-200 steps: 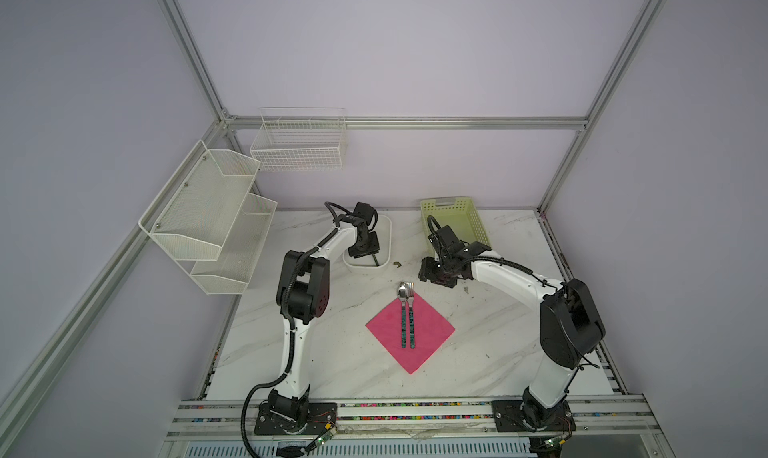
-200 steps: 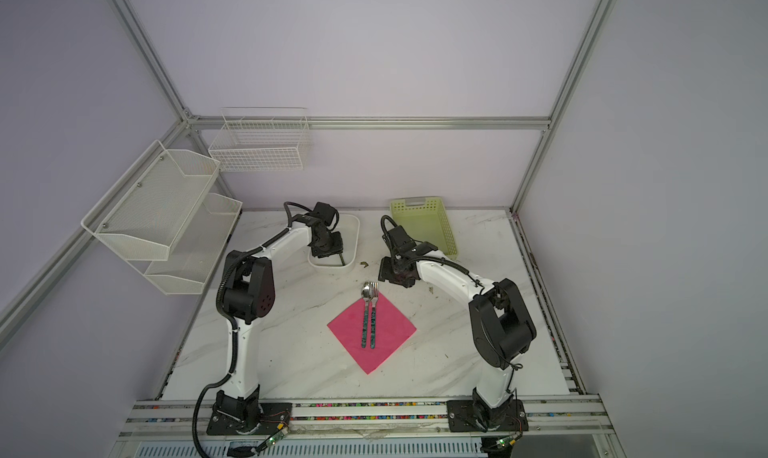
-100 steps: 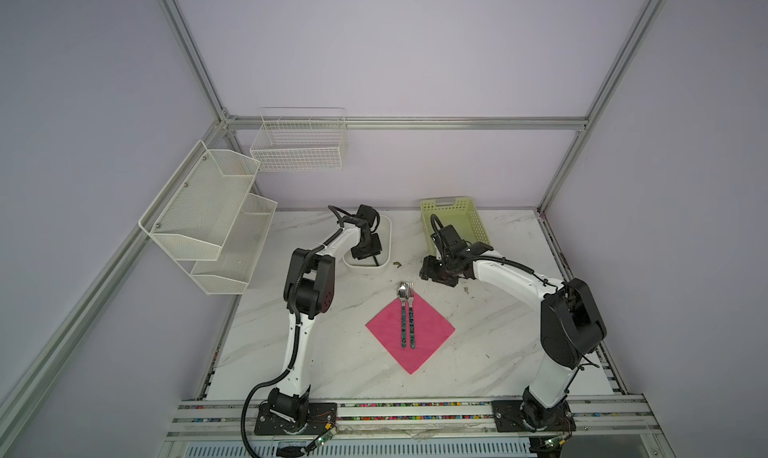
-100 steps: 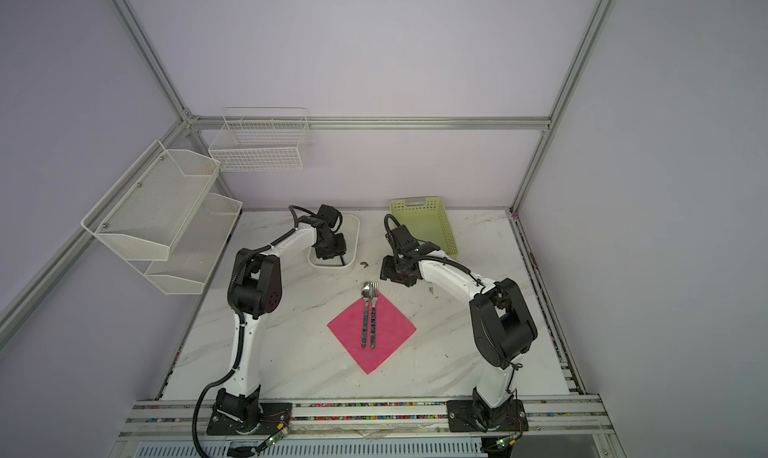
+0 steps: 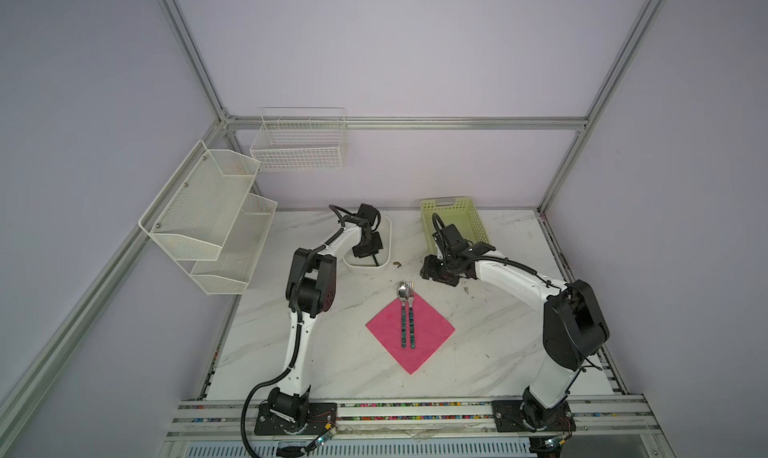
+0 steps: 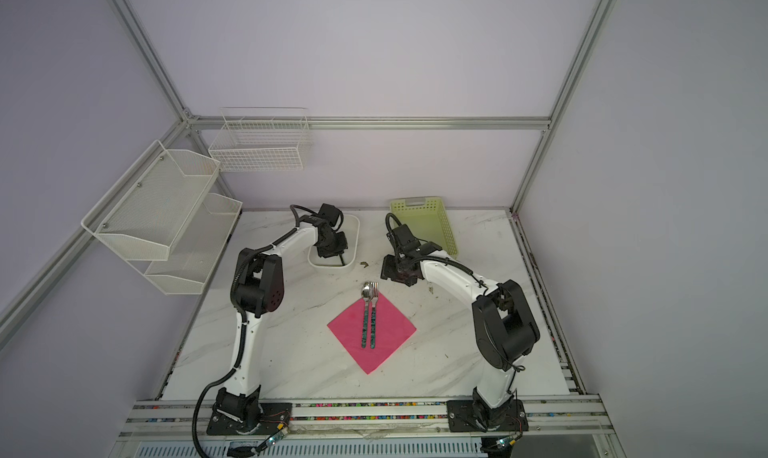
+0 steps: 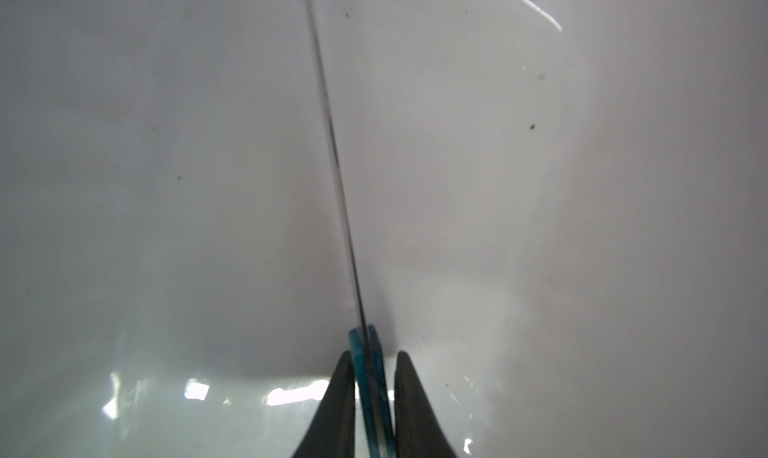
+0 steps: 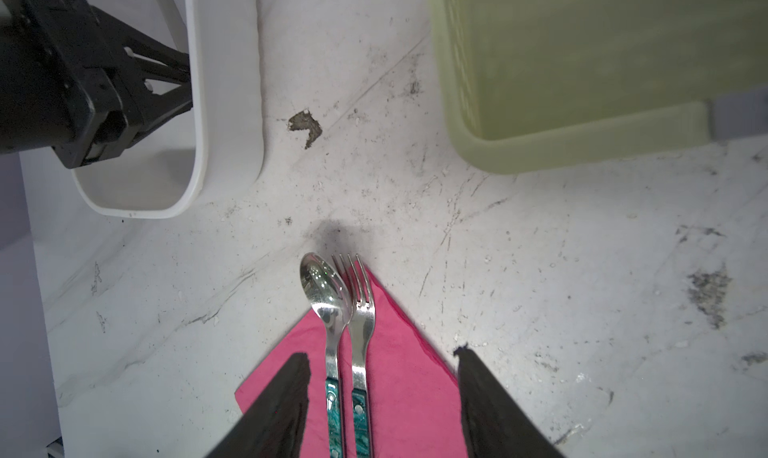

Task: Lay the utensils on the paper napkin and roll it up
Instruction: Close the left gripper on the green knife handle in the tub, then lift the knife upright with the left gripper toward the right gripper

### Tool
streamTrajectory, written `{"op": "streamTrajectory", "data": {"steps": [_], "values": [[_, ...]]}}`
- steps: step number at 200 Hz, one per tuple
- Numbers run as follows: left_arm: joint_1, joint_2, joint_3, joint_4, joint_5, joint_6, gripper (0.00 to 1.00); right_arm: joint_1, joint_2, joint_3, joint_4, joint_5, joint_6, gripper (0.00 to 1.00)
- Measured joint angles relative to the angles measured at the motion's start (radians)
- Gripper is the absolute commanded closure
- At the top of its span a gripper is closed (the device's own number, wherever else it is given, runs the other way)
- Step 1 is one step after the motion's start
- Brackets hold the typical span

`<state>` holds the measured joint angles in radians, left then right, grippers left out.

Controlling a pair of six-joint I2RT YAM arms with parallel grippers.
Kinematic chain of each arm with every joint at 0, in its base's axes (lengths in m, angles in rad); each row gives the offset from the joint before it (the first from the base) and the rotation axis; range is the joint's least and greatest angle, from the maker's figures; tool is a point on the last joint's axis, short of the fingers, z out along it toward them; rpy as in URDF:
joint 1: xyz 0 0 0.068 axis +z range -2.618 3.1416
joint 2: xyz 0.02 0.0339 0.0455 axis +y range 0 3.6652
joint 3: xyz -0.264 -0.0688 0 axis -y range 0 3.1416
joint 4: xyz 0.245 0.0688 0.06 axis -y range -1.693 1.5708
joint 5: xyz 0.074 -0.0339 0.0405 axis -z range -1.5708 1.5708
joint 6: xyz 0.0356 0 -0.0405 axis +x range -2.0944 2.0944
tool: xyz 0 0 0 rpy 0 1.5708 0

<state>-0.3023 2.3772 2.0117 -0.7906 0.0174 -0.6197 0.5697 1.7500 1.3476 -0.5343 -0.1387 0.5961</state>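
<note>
Left jaws pinch a stiff, slick teal handle [image 7: 365,352], probably a knife's; right jaws spread near flimsy napkin [image 8: 407,393].

White arm links [image 5: 300,344], black joints [image 5: 311,287], black cables [image 5: 249,410]

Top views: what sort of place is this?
Likely a lab robot cell, not a home: aluminium frame around plain walls, two arms mounted on a rail, wire racks on the wall.
</note>
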Motion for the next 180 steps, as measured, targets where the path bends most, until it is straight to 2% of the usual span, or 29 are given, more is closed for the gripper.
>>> {"op": "streamTrajectory", "data": {"steps": [34, 99, 143, 180], "values": [[0.000, 0.000, 0.000, 0.000, 0.000, 0.003, 0.94, -0.002, -0.011, -0.005, 0.001, 0.000, 0.000, 0.41], [0.000, -0.035, -0.002, 0.008, -0.003, 0.047, 0.96, -0.002, -0.033, -0.005, 0.004, 0.000, 0.000, 0.42], [0.000, -0.256, -0.105, 0.119, 0.023, 0.112, 0.98, -0.003, -0.078, -0.004, 0.020, 0.013, -0.007, 0.43], [0.000, -0.439, -0.209, 0.239, 0.110, 0.187, 1.00, -0.014, -0.130, 0.003, 0.032, 0.027, -0.041, 0.44]]}}
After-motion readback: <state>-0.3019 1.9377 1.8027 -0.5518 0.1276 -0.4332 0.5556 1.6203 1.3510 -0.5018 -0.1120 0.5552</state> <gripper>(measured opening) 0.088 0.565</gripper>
